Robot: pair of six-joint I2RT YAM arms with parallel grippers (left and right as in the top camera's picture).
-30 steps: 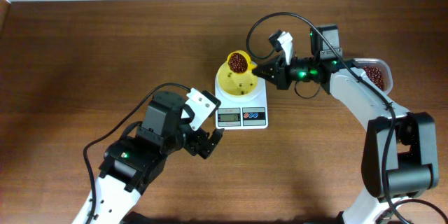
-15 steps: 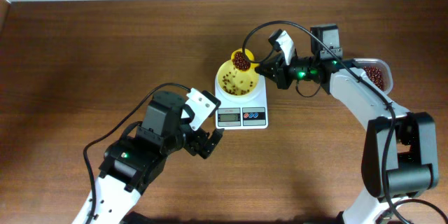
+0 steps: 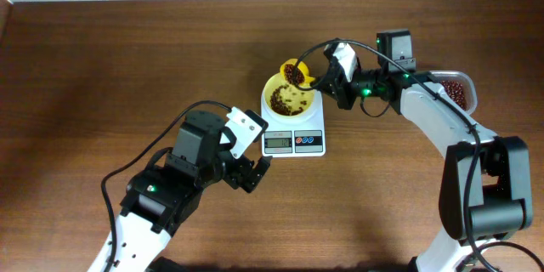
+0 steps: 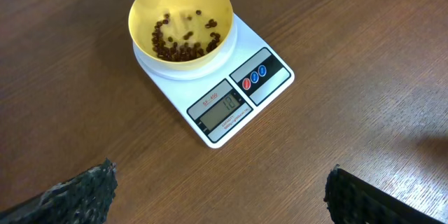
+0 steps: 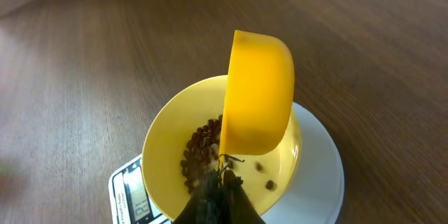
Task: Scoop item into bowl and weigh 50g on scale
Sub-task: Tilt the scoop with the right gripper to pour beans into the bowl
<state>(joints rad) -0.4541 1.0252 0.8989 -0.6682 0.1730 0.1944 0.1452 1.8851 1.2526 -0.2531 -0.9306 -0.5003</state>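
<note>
1. Right gripper (image 3: 327, 85) is clamped on the handle of a yellow scoop (image 3: 294, 72), upper centre of the overhead frame; in the right wrist view the jaws are pinched together at the bottom edge, just under the scoop (image 5: 257, 98)
2. The scoop is tipped steeply over the far rim of the bowl (image 3: 267, 100), mouth still facing partly up, with dark red beans inside it
3. Bowl sits centred on the platform of the scale (image 3: 293, 142), mid-frame overhead, on the wooden table (image 3: 102, 59)
4. Beans (image 4: 178, 45) lie in a loose, thin layer on the bowl floor, mostly on the side nearer the display; the yellow bottom shows between them
5. More beans sit in a clear container (image 3: 470, 93) at the right edge of the overhead frame, well apart from the scale
6. The display (image 4: 220, 106) is lit and faces the left arm; the digits look like 12 but I cannot read them for sure. Red and blue buttons (image 4: 253, 77) are just beside it
7. Left gripper (image 3: 251, 174) hangs below and left of the scale, touching nothing; its two pads (image 4: 77, 192) sit at opposite bottom corners of the left wrist view, spread wide, nothing between them
</note>
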